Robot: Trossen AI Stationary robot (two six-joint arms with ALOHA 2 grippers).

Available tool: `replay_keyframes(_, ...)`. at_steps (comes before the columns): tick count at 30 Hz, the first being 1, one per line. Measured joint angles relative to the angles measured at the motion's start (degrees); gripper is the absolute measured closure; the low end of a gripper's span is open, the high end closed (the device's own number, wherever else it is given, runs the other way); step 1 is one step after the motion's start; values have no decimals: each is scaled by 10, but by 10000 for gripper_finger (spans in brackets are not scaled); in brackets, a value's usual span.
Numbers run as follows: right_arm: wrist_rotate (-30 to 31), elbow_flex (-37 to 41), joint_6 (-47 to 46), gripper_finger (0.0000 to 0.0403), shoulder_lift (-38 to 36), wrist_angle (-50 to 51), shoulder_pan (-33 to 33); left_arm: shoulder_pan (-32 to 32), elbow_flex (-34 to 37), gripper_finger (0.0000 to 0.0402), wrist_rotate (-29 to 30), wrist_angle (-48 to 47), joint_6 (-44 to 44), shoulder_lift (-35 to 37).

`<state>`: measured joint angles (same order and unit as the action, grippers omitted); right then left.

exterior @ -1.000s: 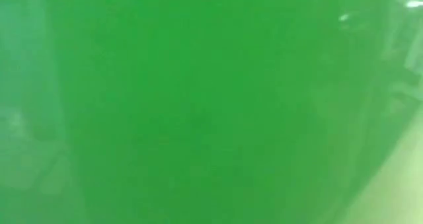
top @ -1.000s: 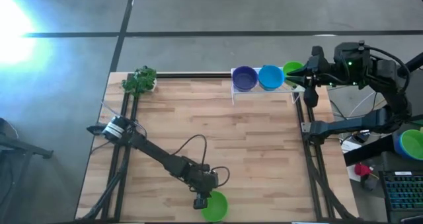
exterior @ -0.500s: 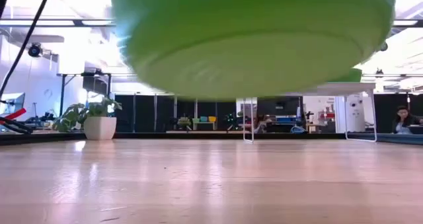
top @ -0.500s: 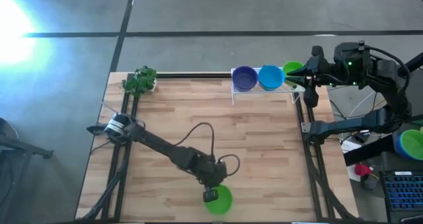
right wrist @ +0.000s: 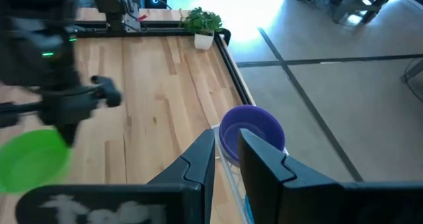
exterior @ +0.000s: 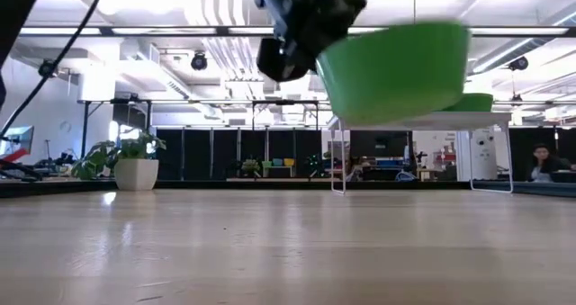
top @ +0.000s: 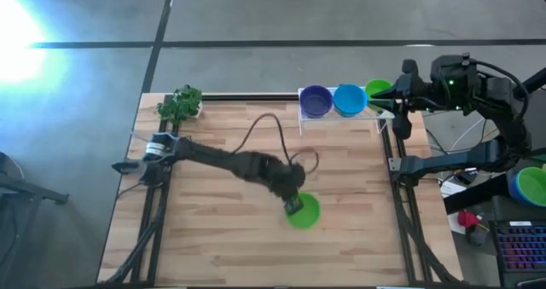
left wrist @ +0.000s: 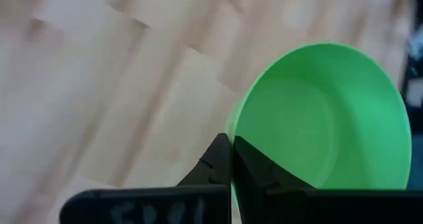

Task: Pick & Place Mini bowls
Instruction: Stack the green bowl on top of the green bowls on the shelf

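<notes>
High view: my left hand [top: 293,205] pinches the rim of a bright green round plastic mini bowl [top: 304,211] mid-worktop, in transit. Low view: it's airborne. Next I'd carry it toward the white wire rack [top: 341,115], where the right hand [top: 391,110] waits, part-spread.

The left gripper [top: 294,205] now sits near the middle of the wooden table [top: 213,246], up from the near edge where it hovered a second ago. Its fingers [left wrist: 221,159], open then, are now pinched on the rim of the green mini bowl [top: 304,210]. In the low view that bowl [exterior: 393,69], which filled the whole picture before, hangs smaller, tilted and clear of the tabletop.
</notes>
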<state>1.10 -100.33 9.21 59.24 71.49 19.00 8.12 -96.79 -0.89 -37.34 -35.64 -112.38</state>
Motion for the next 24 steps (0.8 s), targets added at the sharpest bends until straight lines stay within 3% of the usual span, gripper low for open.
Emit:
replay_keyframes(12, 0, 0, -2, 337, 0, 7, 0, -122, 4, 401, 10, -1, -52, -30)
replay_keyframes(24, 0, 0, -2, 337, 1, 7, 0, -133, 5, 401, 25, 0, -52, -74)
